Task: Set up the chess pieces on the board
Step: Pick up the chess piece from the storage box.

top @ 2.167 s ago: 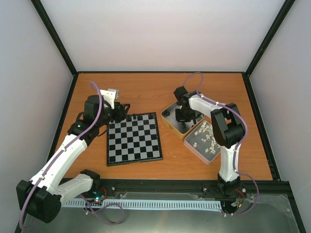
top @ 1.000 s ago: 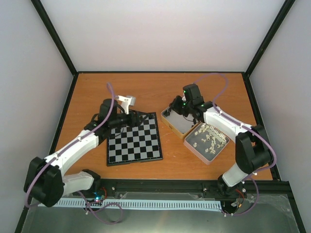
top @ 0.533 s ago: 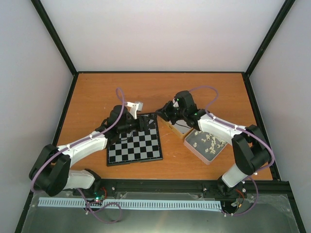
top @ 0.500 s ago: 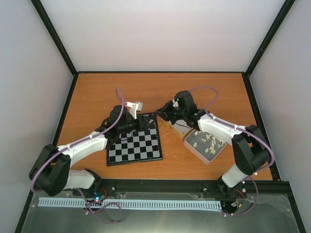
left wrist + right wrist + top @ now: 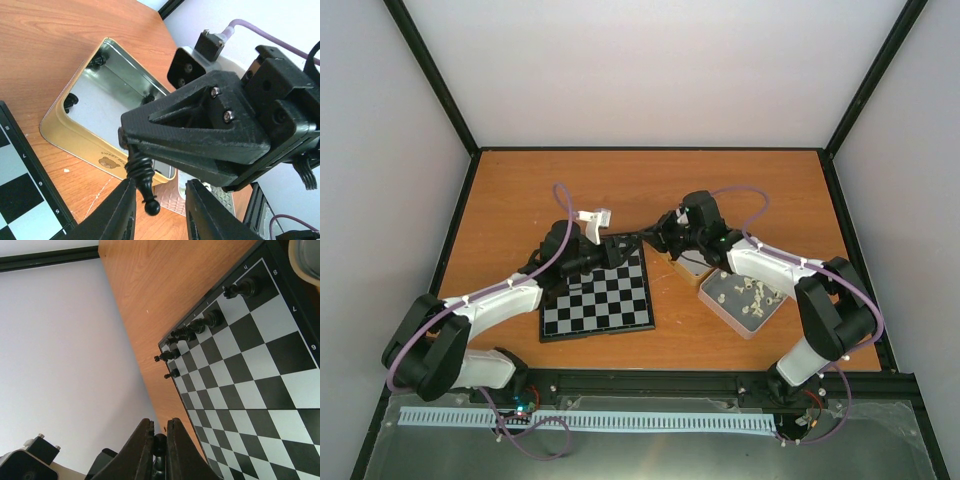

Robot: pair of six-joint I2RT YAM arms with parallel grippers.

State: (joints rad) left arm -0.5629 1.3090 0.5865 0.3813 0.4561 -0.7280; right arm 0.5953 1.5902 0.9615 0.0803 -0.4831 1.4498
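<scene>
**A:** Task piece, where?

**B:** One black chessman (image 5: pixel 141 175) is off the board (image 5: pixel 600 305). It's in the air by the board's far right corner, in front of the gold-walled tin (image 5: pixel 80 135).

**A:** Who has it?

**B:** The right tool (image 5: pixel 160 439) is clamped on it, fingers pressed together on the base end. The knob end sticks out free.

**A:** Left tool?

**B:** The left tool (image 5: pixel 161 186) is nose to nose with the right one. Its fingers (image 5: pixel 122 215) are apart, one on each side of the knob. There's a clear gap on one side. On the other side I can't tell if it's touching.

**A:** Board state?

**B:** It lies flat on the counter (image 5: pixel 520 190). Several black pieces (image 5: pixel 212 318) are visible, all standing along one edge strip. The other squares in view are bare.

**A:** Anything else?

**B:** The gold tin sits just right of the board with a few spare black men (image 5: pixel 97 61) against its walls. The pink tin (image 5: pixel 725 315) is beside it, nearer the arm bases, and holds the cream pieces (image 5: pixel 748 290) in a heap.
</scene>
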